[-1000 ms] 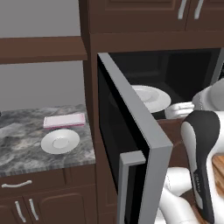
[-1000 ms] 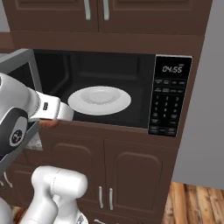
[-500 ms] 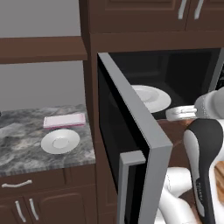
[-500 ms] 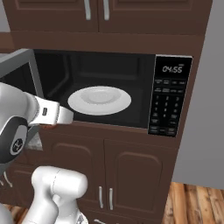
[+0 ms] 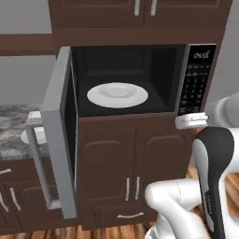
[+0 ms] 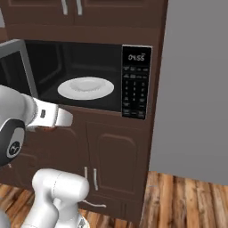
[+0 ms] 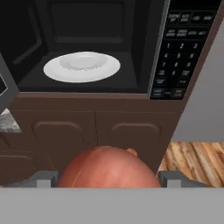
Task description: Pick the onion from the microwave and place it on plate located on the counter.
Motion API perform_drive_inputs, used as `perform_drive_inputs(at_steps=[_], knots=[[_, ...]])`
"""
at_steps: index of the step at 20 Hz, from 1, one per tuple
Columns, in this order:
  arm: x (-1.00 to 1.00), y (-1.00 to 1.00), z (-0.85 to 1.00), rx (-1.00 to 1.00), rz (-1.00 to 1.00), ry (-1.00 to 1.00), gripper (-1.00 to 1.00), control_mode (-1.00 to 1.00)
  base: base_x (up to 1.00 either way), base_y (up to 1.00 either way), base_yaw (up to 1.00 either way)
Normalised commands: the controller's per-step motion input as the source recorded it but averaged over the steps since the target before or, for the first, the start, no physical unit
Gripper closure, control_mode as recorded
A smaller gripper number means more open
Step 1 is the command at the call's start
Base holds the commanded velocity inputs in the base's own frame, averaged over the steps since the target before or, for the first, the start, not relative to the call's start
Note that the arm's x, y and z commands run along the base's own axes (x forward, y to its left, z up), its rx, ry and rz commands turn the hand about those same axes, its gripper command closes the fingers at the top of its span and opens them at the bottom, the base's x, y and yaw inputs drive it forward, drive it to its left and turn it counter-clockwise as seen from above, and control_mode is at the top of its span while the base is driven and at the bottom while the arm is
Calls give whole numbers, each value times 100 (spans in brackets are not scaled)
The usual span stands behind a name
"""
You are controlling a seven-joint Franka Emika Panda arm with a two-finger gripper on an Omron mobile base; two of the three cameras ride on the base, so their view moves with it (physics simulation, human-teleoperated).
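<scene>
The onion (image 7: 107, 168), a reddish-brown ball, sits between the two fingertips of my gripper (image 7: 107, 176), which is shut on it. In the right base view the onion (image 6: 46, 129) peeks out under my white hand, held in front of the lower cabinets and outside the microwave (image 6: 89, 67). The microwave (image 5: 126, 65) stands open, its door (image 5: 58, 130) swung out to the left. Behind that door a sliver of the small white plate (image 5: 29, 136) shows on the grey marbled counter (image 5: 9, 140), far left of the gripper.
A wider white dish (image 5: 116, 94) lies on the microwave floor. The black keypad panel (image 6: 136, 82) is right of the cavity. Dark brown cabinet doors (image 5: 135, 168) stand below. A grey wall (image 6: 196, 89) and wooden floor (image 6: 187, 196) lie to the right.
Both base views have shifted, so the base has moved; the microwave is now seen more from the front. The hand has drawn back from the cavity opening with the onion.
</scene>
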Motion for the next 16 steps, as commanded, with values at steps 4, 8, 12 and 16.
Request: perform_drive_inputs(at_steps=[4, 8, 12, 16], knots=[[0, 0, 0, 0, 0, 0, 100, 100, -21, -43, 69], [0, 0, 0, 0, 0, 0, 100, 100, -14, -2, 99], [0, 0, 0, 0, 0, 0, 100, 100, -21, 0, 100], [0, 0, 0, 0, 0, 0, 100, 100, -27, 0, 100]])
